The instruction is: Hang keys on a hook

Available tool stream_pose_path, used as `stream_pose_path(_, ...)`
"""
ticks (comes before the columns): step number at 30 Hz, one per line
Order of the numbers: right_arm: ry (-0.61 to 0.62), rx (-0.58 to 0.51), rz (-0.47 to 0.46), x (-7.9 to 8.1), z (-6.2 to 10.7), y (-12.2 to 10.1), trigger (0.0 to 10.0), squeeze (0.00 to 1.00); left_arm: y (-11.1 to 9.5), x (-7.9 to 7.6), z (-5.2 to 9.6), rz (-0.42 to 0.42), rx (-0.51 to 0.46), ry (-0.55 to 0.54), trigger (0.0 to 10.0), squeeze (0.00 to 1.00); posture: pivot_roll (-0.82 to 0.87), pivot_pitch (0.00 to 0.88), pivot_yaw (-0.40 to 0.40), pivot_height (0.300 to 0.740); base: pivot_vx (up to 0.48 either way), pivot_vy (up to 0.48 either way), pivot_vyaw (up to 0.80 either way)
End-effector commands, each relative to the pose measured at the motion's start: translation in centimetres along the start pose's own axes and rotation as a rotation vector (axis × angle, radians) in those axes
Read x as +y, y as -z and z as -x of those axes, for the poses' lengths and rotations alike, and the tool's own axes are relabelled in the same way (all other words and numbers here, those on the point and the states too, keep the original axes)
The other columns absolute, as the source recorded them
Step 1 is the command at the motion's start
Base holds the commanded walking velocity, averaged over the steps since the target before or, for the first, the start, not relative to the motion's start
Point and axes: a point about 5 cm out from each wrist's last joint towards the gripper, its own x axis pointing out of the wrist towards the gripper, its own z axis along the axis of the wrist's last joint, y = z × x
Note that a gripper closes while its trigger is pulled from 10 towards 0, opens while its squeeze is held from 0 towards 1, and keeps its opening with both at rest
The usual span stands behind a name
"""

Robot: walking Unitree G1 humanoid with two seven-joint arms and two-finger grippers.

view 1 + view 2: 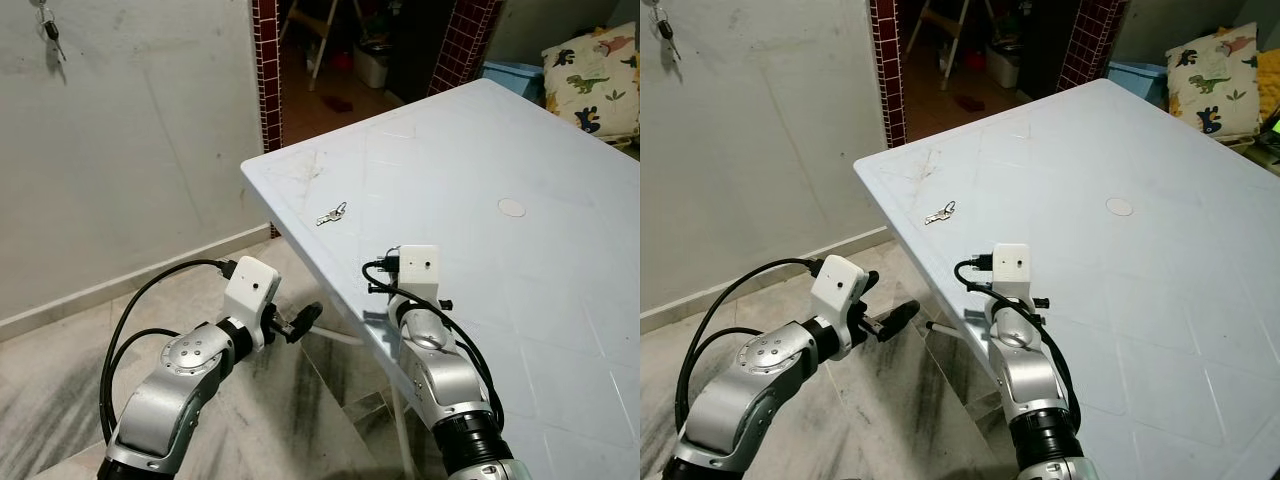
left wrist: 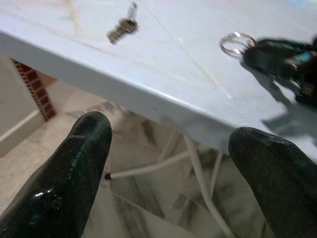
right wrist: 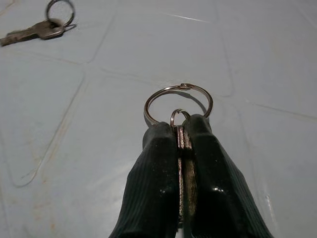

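right tool grips key (blade hidden) | ring juts out

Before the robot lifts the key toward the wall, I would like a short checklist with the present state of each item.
1. Right hand shut on the metal key with two silver rings: ok.
2. Big ring free beyond the fingertips: ok.
3. Left hand open, beside the white plastic table edge: ok.
4. Second small key lies apart on the table: ok.
5. Free hook on the grey wall: cannot tell; keys hang there.
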Motion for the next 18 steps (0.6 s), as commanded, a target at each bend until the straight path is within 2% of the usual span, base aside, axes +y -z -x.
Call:
stream_pose_path(1,0.005,-0.042,-0.07,-0.3,0.0,-1.1,0.0,0.0,-0.6,0.8,0.0,-0.019,-0.032,-0.054,10.0,0.0,0.15,0.078,-0.036,0.74,0.0,0.0,0.0)
stream_pose_path(3,-0.006,-0.086,-0.138,-0.6,0.1,-2.2,0.0,0.0,-1.2,1.3,-0.1,-0.021,-0.07,-0.094,10.0,0.0,0.15,0.083,-0.039,0.74,0.0,0.0,0.0)
stream_pose_path(6,-0.022,-0.105,-0.151,-0.8,0.4,-2.7,0.0,0.0,-1.5,2.0,0.1,-0.032,-0.095,-0.157,10.0,0.0,0.15,0.082,-0.038,0.74,0.0,0.0,0.0)
stream_pose_path(8,-0.033,-0.121,-0.155,-1.1,0.8,-2.9,0.2,0.0,-1.6,2.9,0.5,-0.052,-0.103,-0.245,10.0,0.0,0.14,0.081,-0.038,0.74,0.0,0.0,0.0)
stream_pose_path(9,-0.043,-0.133,-0.139,-1.4,1.2,-3.0,4.5,0.0,-1.5,3.6,0.8,-0.049,-0.113,-0.312,10.0,0.0,0.14,0.082,-0.038,0.74,0.0,0.0,0.0)
stream_pose_path(10,-0.043,-0.133,-0.139,-1.4,1.2,-3.0,4.5,0.0,-1.5,3.6,0.8,-0.049,-0.113,-0.312,10.0,0.0,0.14,0.082,-0.038,0.74,0.0,0.0,0.0)
stream_pose_path(11,-0.046,-0.142,-0.132,-1.5,1.5,-3.0,8.8,0.0,-1.5,3.9,1.0,-0.048,-0.116,-0.331,10.0,0.0,0.13,0.082,-0.038,0.74,0.0,0.0,0.0)
stream_pose_path(12,-0.047,-0.147,-0.127,-1.6,1.7,-3.0,9.9,0.0,-1.4,4.0,1.1,-0.053,-0.118,-0.348,10.0,0.0,0.13,0.083,-0.038,0.74,0.0,0.0,0.0)
stream_pose_path(16,-0.054,-0.163,-0.11,-2.4,3.3,-2.8,10.0,0.0,-1.1,4.3,1.6,-0.057,-0.125,-0.398,10.0,0.0,0.12,0.083,-0.041,0.74,0.0,0.0,0.0)
stream_pose_path(18,-0.056,-0.164,-0.108,-2.5,3.5,-2.8,10.0,0.0,-1.0,4.3,1.6,-0.057,-0.127,-0.401,10.0,0.0,0.12,0.083,-0.041,0.74,0.0,0.0,0.0)
